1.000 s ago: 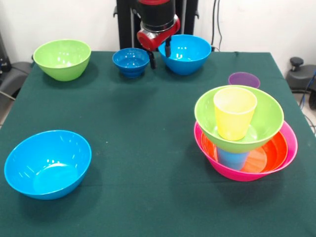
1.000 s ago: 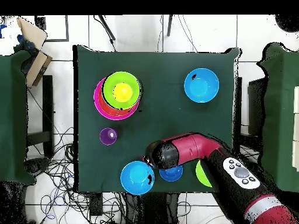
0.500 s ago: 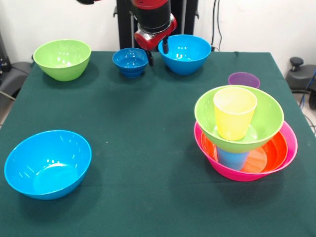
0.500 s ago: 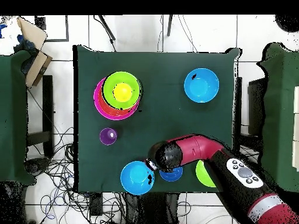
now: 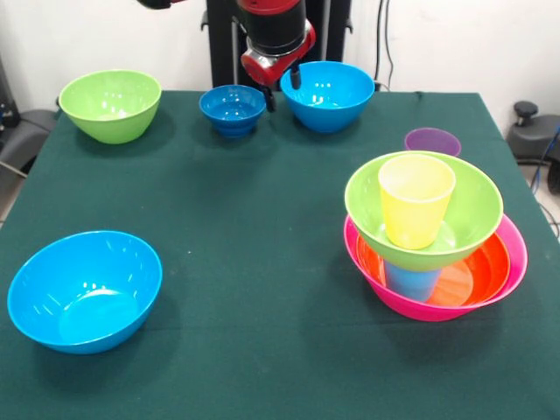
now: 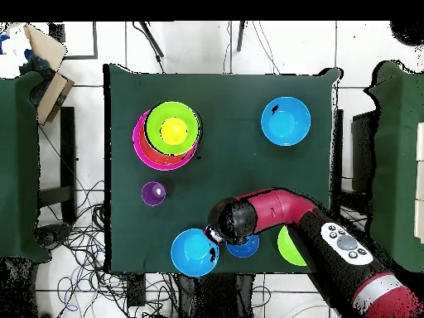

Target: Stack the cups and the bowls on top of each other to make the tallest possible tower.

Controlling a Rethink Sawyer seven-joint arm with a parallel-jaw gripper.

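The gripper (image 5: 282, 90) hangs with fingers spread between the small dark-blue bowl (image 5: 232, 109) and a bright blue bowl (image 5: 328, 94), apparently choosing the tower's (image 5: 433, 236) next piece.

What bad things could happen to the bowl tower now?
The tower looks wobbly: the lime green bowl sits on the light blue cup, not snugly in the orange bowl, so adding anything could tip it. The yellow cup stands upright but could topple if bumped. The gripper hangs in the tight gap between the dark-blue bowl and a bright blue bowl and may bump one.
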